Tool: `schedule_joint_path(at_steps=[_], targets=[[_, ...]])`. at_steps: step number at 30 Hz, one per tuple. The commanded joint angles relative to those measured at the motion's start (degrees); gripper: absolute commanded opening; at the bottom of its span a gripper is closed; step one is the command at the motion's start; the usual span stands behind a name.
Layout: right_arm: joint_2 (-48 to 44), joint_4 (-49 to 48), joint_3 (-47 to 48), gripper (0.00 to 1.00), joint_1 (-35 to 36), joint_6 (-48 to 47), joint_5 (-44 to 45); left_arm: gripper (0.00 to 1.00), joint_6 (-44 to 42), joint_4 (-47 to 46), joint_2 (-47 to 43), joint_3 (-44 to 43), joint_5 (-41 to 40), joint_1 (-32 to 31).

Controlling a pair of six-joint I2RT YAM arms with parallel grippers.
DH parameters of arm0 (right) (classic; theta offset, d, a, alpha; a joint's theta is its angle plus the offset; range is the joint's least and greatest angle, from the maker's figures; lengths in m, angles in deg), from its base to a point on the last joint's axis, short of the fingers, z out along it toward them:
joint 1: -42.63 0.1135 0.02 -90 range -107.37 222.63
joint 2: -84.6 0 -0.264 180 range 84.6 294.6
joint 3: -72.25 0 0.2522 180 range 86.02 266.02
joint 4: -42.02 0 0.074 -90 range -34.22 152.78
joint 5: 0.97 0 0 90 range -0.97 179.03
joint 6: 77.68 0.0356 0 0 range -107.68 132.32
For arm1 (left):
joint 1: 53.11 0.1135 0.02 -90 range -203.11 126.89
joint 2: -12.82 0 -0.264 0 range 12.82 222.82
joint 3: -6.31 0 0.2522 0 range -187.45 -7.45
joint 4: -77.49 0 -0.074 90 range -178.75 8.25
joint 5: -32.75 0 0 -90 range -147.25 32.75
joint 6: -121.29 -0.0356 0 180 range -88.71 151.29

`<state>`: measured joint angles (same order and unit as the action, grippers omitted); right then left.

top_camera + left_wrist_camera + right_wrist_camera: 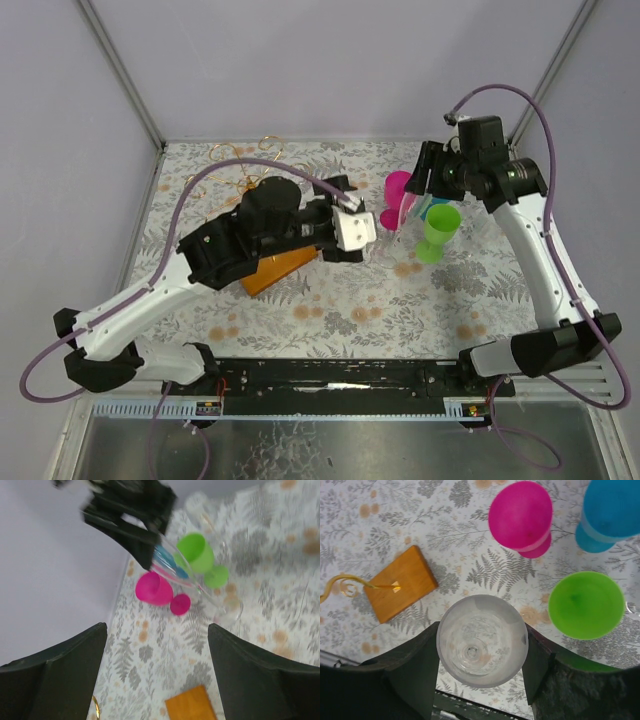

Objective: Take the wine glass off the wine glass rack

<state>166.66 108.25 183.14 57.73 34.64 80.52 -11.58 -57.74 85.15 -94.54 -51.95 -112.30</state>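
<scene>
The clear wine glass (482, 640) sits between my right gripper's (482, 647) two fingers, which are shut on its bowl; I look straight down into it. In the top view the glass (400, 240) hangs tilted from the right gripper (418, 190), foot low over the table between the cups. The wine glass rack's orange-brown base (400, 582) lies left of it, with its gold wire (340, 586) trailing left. In the top view the base (280, 268) is partly under my left arm, with gold loops (235, 155) at the back. My left gripper (156, 645) is open and empty above the table near the base (192, 705).
A pink cup (520, 515), a blue cup (612, 510) and a green cup (586, 605) stand close around the held glass, at the table's right rear (440, 225). White enclosure walls bound the floral table at the back and sides.
</scene>
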Motion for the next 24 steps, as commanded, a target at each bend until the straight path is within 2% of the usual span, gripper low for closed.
schedule_joint_path(at_steps=[1, 6, 13, 17, 24], targets=[[-6.1, -14.1, -8.3, 0.35, 0.0, -1.8, 6.5, 0.81, 15.2, -1.0, 3.7, -11.2, 0.6, 0.4], [-9.1, -23.9, -16.3, 0.35, 0.7, -2.2, 7.6, 0.81, 26.4, 2.6, 8.4, -22.8, 4.0, 3.6], [-13.1, -40.2, -29.7, 0.36, 1.9, -6.5, 5.5, 0.8, 45.6, 7.8, 15.8, -36.0, 18.7, 18.5], [-15.5, -47.1, -35.7, 0.36, 2.8, -11.4, 5.5, 0.8, 51.0, 9.0, 16.6, -37.1, 23.8, 23.9], [-17.6, -56.0, -42.3, 0.35, 4.2, -18.6, 4.1, 0.79, 50.9, 9.7, 15.0, -34.2, 25.1, 25.0]])
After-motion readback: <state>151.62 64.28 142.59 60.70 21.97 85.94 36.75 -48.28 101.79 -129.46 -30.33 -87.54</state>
